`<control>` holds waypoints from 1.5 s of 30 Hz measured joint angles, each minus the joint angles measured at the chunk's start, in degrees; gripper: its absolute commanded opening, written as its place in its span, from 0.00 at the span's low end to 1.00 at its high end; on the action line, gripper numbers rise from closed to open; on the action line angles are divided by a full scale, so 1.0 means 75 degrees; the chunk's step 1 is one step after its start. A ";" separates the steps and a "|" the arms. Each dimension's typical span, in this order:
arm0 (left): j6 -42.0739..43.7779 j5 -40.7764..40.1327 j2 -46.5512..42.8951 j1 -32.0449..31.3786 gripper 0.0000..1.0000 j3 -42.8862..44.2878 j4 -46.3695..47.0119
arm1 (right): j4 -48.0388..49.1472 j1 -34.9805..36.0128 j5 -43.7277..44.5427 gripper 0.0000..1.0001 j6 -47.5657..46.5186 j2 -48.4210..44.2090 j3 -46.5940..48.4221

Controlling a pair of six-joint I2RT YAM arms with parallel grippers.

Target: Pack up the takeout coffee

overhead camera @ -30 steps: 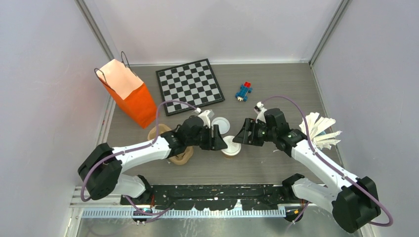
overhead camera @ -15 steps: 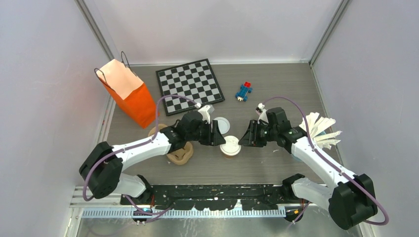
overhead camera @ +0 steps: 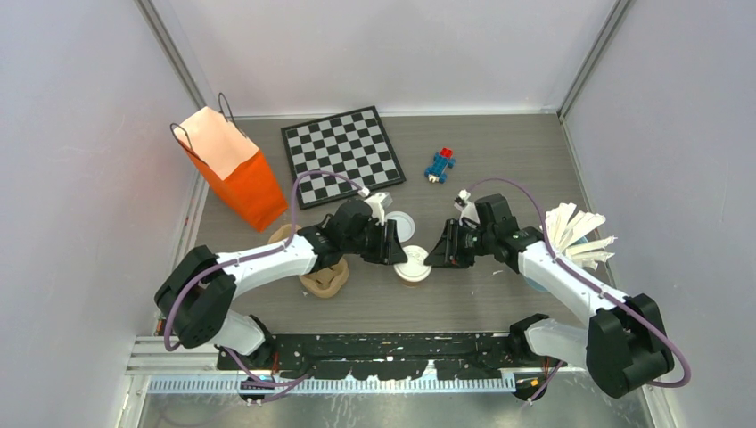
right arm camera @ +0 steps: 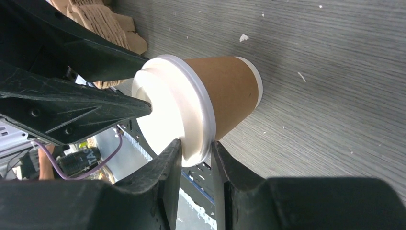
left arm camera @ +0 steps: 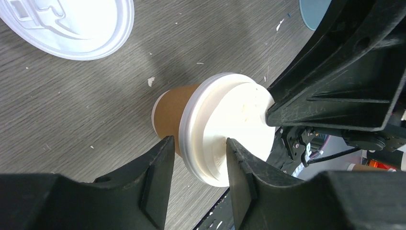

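Coffee cup point(right arm camera: 225, 91) stands upright mid-desk point(overhead camera: 499, 160) between the two arms, near the pulp tray point(overhead camera: 323, 280), w/ its lid point(left arm camera: 230, 120) on. Right tool point(right arm camera: 196, 149) pinches the lid rim, fingers nearly together w/ only the rim edge between. Left tool point(left arm camera: 196, 143) straddles the rim on the opp. side, one finger by the cup wall, one over the lid top; can't tell if it actually bites. Risks, imo: both tools are on the lid, not the body, so any lift or opposed pull could pop the lid & dump the cup. Too hard a squeeze could buckle the thin rim. A sideways nudge could tip the cup or knock the spare lid point(overhead camera: 398, 226) lying just behind.
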 measured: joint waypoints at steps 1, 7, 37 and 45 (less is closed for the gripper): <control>0.0009 0.0012 0.0009 0.0000 0.45 0.0000 0.0017 | 0.0181 -0.0006 -0.0029 0.32 0.0087 -0.0017 -0.0111; 0.0009 0.0023 0.0038 0.0009 0.44 -0.0114 0.0192 | 0.1547 -0.0038 -0.0201 0.33 0.0892 -0.0210 -0.0956; 0.0207 -0.0061 -0.1008 0.0041 0.64 -0.0026 -0.0385 | -0.0571 -0.0012 0.1253 0.83 0.0154 -0.0600 0.0970; 0.1134 -0.1247 -0.2570 0.0041 1.00 0.0405 -0.2031 | -0.1510 0.0912 0.2667 0.85 -0.0224 -0.1046 0.1804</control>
